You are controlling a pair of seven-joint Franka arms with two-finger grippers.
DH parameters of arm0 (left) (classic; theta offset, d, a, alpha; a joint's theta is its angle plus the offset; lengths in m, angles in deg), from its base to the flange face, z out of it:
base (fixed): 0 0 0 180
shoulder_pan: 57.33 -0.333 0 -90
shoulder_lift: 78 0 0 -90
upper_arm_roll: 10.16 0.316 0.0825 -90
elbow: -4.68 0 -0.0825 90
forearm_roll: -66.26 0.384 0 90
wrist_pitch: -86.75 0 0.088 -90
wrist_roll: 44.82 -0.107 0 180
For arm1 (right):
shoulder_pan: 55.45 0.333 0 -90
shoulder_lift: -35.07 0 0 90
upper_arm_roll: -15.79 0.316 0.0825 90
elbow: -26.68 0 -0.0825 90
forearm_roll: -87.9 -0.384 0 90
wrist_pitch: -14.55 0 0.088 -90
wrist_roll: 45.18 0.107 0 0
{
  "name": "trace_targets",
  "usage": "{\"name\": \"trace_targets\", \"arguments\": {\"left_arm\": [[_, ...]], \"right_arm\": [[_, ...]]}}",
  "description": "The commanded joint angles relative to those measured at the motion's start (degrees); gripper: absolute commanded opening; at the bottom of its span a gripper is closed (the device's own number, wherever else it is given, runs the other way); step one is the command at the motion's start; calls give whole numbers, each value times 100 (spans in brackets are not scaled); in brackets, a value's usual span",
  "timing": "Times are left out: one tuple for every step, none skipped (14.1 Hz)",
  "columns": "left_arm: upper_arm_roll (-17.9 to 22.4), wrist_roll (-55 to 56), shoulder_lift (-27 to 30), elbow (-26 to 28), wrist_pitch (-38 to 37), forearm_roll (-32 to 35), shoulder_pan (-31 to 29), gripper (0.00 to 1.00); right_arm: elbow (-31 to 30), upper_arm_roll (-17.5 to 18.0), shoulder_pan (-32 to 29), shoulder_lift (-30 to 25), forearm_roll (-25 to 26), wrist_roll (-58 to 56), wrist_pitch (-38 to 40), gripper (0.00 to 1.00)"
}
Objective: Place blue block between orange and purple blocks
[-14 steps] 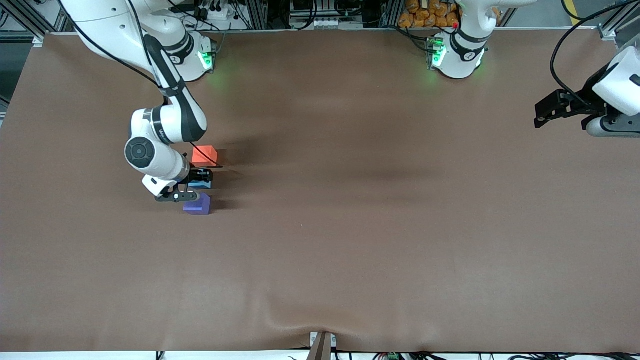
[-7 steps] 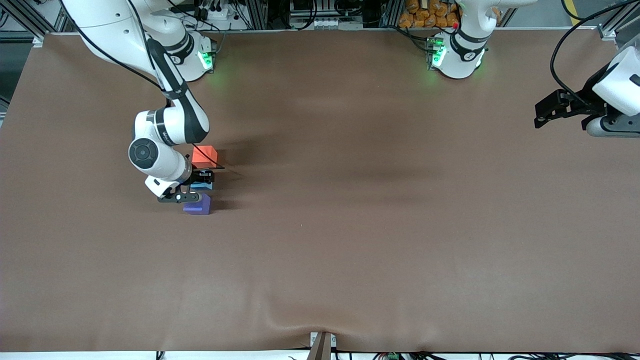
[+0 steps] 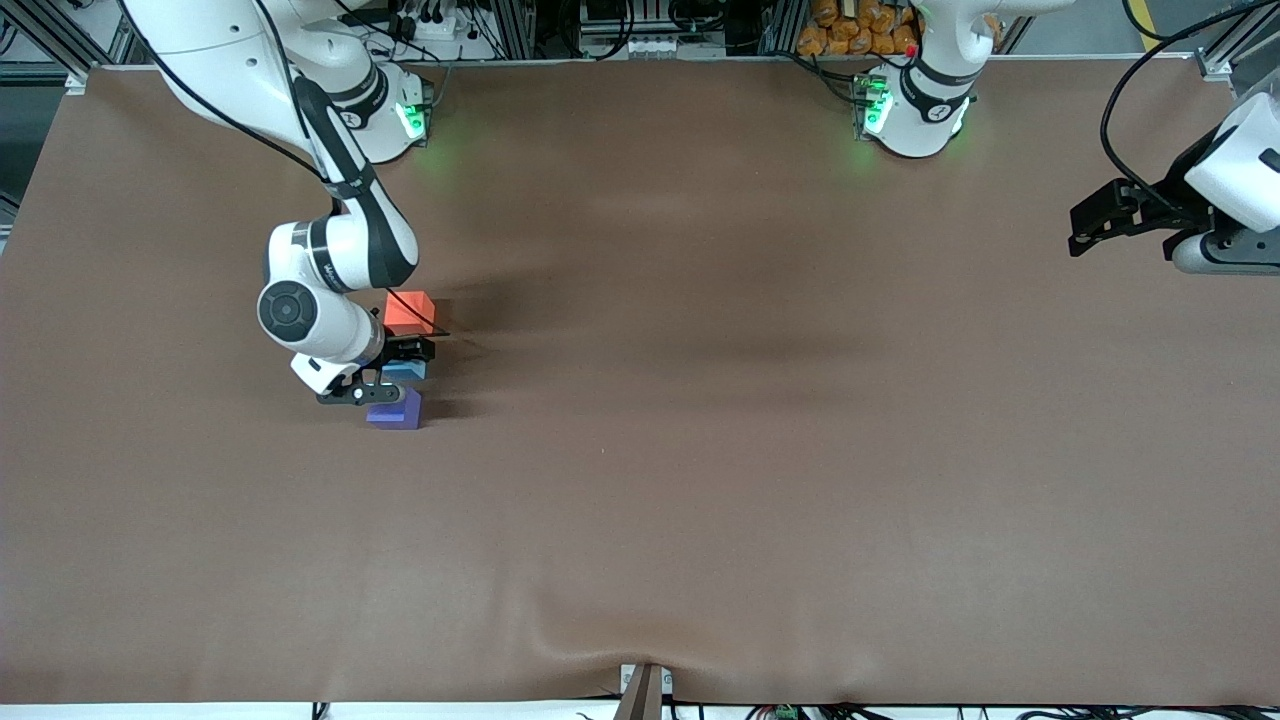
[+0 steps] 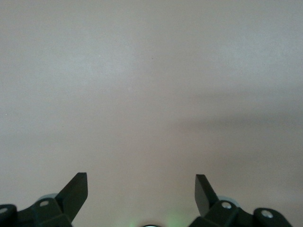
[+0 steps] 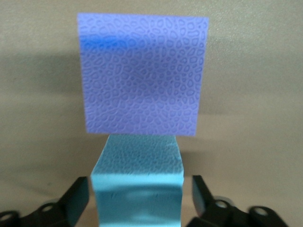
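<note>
The blue block (image 3: 406,370) sits on the table between the orange block (image 3: 408,312) and the purple block (image 3: 394,410), in a short row. My right gripper (image 3: 386,373) is low around the blue block, open, one finger on each side. In the right wrist view a thin gap shows between each finger and the blue block (image 5: 137,182), and the purple block (image 5: 142,75) lies just past it, nearly touching. My left gripper (image 3: 1085,225) waits open at the left arm's end of the table, with only bare brown cloth under its fingers (image 4: 75,189).
Brown cloth (image 3: 700,450) covers the whole table. The two arm bases (image 3: 915,110) stand along the edge farthest from the front camera. Nothing else lies on the cloth.
The right gripper's fingers have spread off the blue block's sides. The wrist shifted slightly over the row. The blocks and the left arm have stayed put.
</note>
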Motion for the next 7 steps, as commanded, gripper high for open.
{"name": "trace_targets", "arguments": {"left_arm": [[-12,40,-24,-110,-103,-72,-9,100],[-12,40,-24,-110,-103,-72,-18,100],[-12,40,-24,-110,-103,-72,-18,100],[-12,40,-24,-110,-103,-72,-18,100],[-12,40,-24,-110,-103,-72,-18,100],[-12,40,-24,-110,-103,-72,-18,100],[-3,40,-24,-110,-103,-72,-18,100]], "right_arm": [[869,59,-141,-187,34,10,1304,100],[1342,59,-229,-187,25,10,1875,100],[1869,59,-317,-170,16,2,2463,100],[2353,59,-352,-152,7,-33,2957,100],[2836,59,-396,-143,7,-34,3353,100],[3328,68,-440,-126,7,-51,3670,100],[3708,77,-519,-108,7,-77,3856,100]]}}
